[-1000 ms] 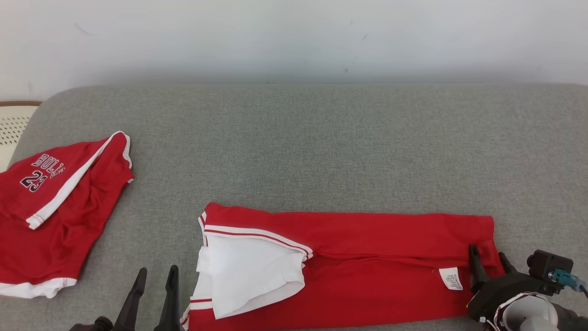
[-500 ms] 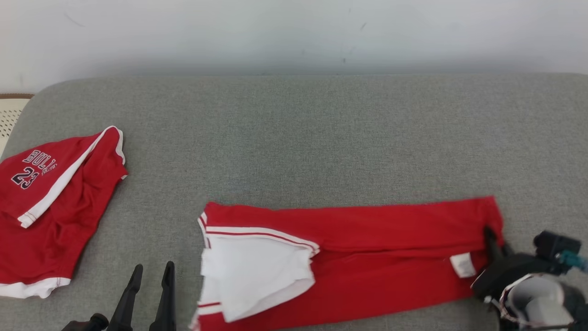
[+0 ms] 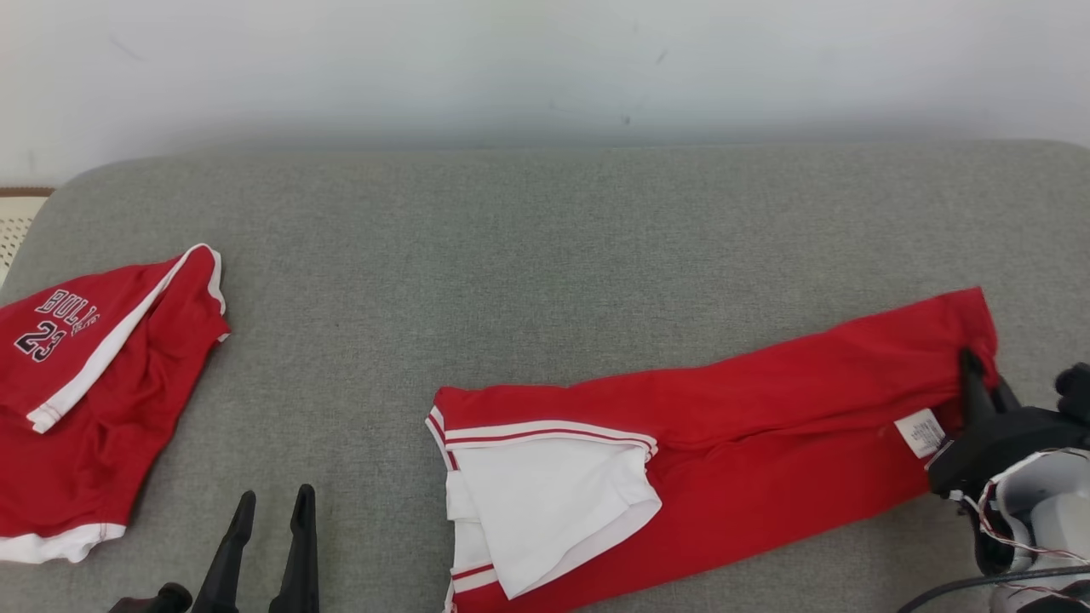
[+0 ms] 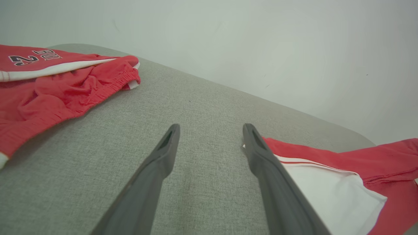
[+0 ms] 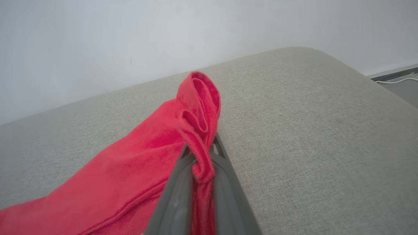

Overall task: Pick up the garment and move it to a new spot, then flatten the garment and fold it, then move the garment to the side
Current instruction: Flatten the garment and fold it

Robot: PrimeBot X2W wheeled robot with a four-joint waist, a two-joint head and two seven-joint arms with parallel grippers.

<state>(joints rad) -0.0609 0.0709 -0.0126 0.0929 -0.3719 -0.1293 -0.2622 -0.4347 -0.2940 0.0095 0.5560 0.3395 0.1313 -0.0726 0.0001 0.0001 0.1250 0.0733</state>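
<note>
The garment [image 3: 766, 426] is red with white, red-striped trim and a white panel turned out at its left end. It lies slanted across the front right of the grey cushion [image 3: 553, 281]. My right gripper [image 3: 979, 379] is shut on the garment's right end, beside a white label [image 3: 918, 432]. The right wrist view shows bunched red cloth [image 5: 199, 107] pinched between the right gripper [image 5: 200, 143] fingers and lifted a little. At the lower left my left gripper [image 3: 275, 498] stands open and holds nothing. In the left wrist view the left gripper [image 4: 210, 129] hovers over bare cushion, the garment [image 4: 375, 160] just to its right.
Another red piece of clothing [image 3: 94, 383] printed with "BULLS 23" lies at the cushion's left end, also in the left wrist view [image 4: 49, 88]. A pale wall runs behind. A beige perforated object [image 3: 17, 221] sits past the left edge. The cushion's right edge drops to a floor with a cable [image 5: 398, 80].
My right gripper has shut on the garment's right end and dragged it right and farther back, so the garment now lies slanted. The left gripper has stayed open in place.
</note>
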